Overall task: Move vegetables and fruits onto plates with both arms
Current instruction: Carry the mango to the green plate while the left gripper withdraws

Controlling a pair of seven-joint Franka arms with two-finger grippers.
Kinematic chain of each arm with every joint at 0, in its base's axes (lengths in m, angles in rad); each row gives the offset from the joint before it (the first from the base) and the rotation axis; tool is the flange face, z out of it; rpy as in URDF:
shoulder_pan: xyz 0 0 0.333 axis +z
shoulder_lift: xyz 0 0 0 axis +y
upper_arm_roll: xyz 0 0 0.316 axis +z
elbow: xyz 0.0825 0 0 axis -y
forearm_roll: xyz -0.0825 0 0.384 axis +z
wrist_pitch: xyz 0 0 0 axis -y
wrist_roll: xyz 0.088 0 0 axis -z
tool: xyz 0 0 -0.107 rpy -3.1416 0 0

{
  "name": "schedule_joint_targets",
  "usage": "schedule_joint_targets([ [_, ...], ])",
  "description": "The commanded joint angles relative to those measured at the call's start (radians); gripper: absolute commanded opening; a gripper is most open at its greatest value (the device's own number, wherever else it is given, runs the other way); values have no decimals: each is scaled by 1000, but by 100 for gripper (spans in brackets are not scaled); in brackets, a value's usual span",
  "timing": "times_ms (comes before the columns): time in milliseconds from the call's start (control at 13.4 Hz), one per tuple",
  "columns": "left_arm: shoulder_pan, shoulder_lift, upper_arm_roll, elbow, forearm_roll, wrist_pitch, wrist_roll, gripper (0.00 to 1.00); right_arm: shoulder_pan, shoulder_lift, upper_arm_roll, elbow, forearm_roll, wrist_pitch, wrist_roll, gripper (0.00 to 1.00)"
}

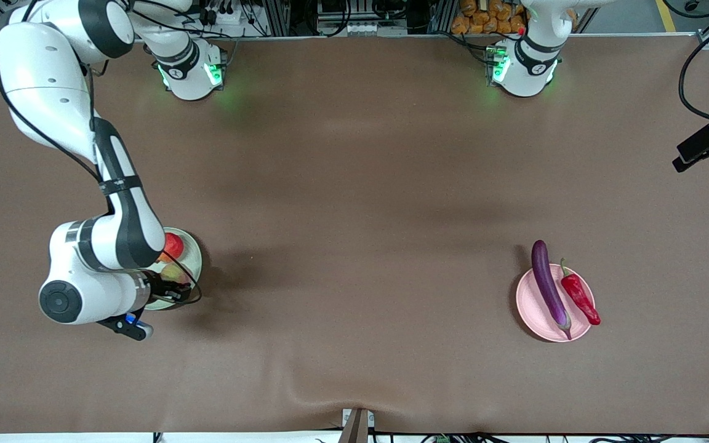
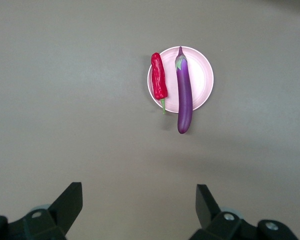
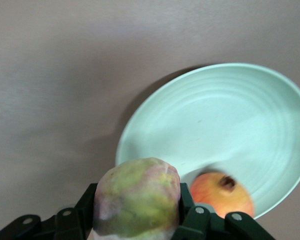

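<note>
pale green plate (image 1: 193,246) at the right arm's end of the table, mostly hidden in the front view under the right arm's wrist. round red fruit (image 1: 173,245) resting in it. right gripper (image 1: 173,289) over that plate, fingers clamped on the yellow-green, pink-tinged fruit (image 3: 137,200), lifted above the plate (image 3: 230,130) with the red fruit (image 3: 221,194) lying in the dish beside it.

pale pink plate (image 1: 530,301) toward the left arm's end of the table. purple eggplant (image 1: 549,288) laid across it, overhanging the rim at both ends, calyx end nearer the front camera. red chili pepper (image 1: 580,297) beside the eggplant on the plate's edge, green stem pointing away from the front camera, tip past the rim.

left gripper (image 2: 139,205) raised high above bare table near the pink plate (image 2: 202,75), fingers spread wide with nothing between them. left arm waiting.
</note>
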Motion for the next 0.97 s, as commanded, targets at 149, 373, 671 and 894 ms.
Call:
schedule_joint_targets([
  [149, -4, -16, -1, -10, -14, -12, 6, 100, -64, -20, 37, -121, 35, 105, -41, 68],
  [373, -1, -21, -1, -11, -14, -12, 7, 100, -61, -31, 43, -91, 85, 83, -45, 100],
  [671, 2, -21, -1, -11, -13, -12, 6, 100, -55, -46, 55, 134, 75, -153, -56, 100],
  [894, -4, -28, -2, -11, -13, -53, 3, 100, -55, -116, 71, 215, 77, -273, -55, 100],
])
